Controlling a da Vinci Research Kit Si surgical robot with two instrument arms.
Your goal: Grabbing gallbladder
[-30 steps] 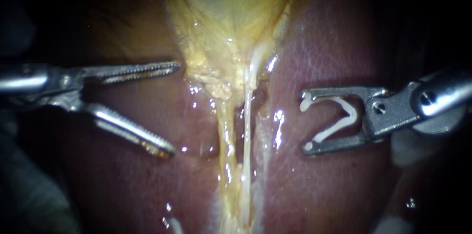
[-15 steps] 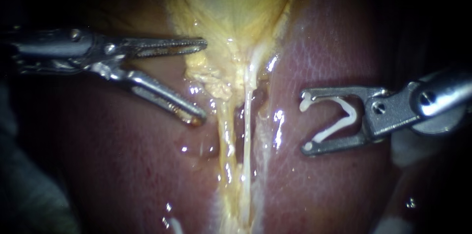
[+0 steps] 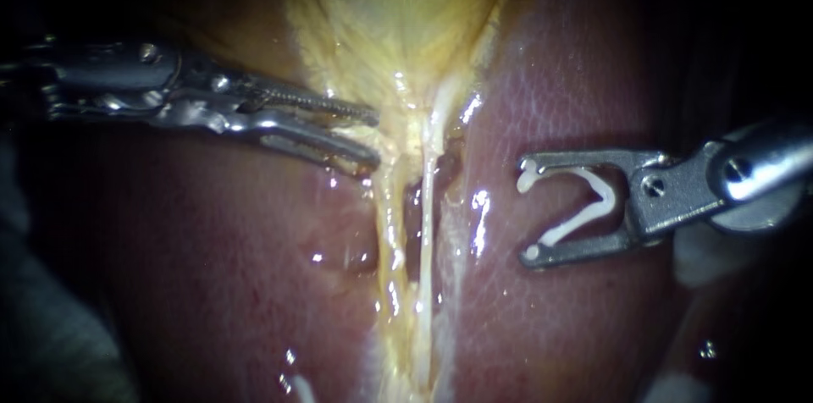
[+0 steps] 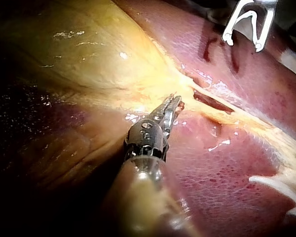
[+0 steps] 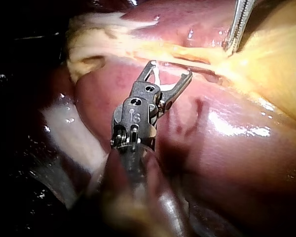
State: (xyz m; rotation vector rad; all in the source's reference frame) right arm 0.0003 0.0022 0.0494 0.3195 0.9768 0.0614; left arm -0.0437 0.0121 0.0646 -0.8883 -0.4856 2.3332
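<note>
The yellow gallbladder (image 3: 398, 22) narrows downward into pale strands between lobes of liver (image 3: 550, 90). My left instrument (image 3: 373, 136) reaches in from the left, its toothed jaws still partly open around the yellowish tissue at the gallbladder's lower left edge. In the left wrist view the same jaws (image 4: 172, 104) are at that edge of the gallbladder (image 4: 79, 54). My right instrument (image 3: 527, 212) hovers over the liver to the right, apart from the strands. Its jaws stand wide with a white clip (image 3: 593, 195) seated between them, touching both.
Two pale tubes (image 3: 423, 225) run side by side down the groove below the gallbladder. In the right wrist view white gauze (image 5: 74, 133) lies beside the liver, and the gallbladder (image 5: 271, 54) sits at the upper right of the clip-holding jaws (image 5: 168, 69).
My left instrument has moved right and up to the gallbladder's edge, and its jaws have gone from wide open to partly open around the tissue. The right instrument has not moved.
</note>
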